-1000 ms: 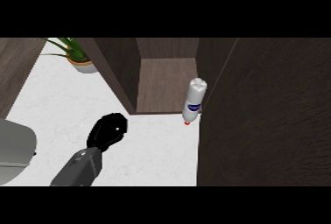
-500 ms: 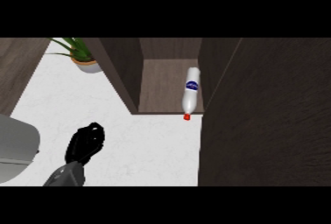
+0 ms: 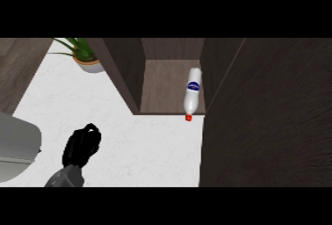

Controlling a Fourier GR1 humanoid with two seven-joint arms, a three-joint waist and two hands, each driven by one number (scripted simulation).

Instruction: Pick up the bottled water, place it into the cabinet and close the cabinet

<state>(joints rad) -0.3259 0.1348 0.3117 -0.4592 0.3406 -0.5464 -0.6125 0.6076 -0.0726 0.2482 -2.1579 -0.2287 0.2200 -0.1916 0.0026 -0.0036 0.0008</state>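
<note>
A white water bottle (image 3: 192, 96) with a blue label and a red cap lies on its side on the cabinet floor (image 3: 162, 88), against the right wall, its cap poking just past the front edge. The cabinet is open, with its dark door (image 3: 266, 118) swung out at the right of the view. My left hand (image 3: 81, 146) hovers over the white counter (image 3: 130, 127) at the lower left, fingers curled and holding nothing, well apart from the bottle. My right hand does not show.
A potted green plant (image 3: 84, 55) stands at the back left of the counter. A grey rounded object (image 3: 16, 147) sits at the left edge. A dark wall panel (image 3: 19, 70) borders the counter's left side.
My left hand has drawn back toward the lower left, away from the cabinet. The bottle now lies farther inside the cabinet than a second ago.
</note>
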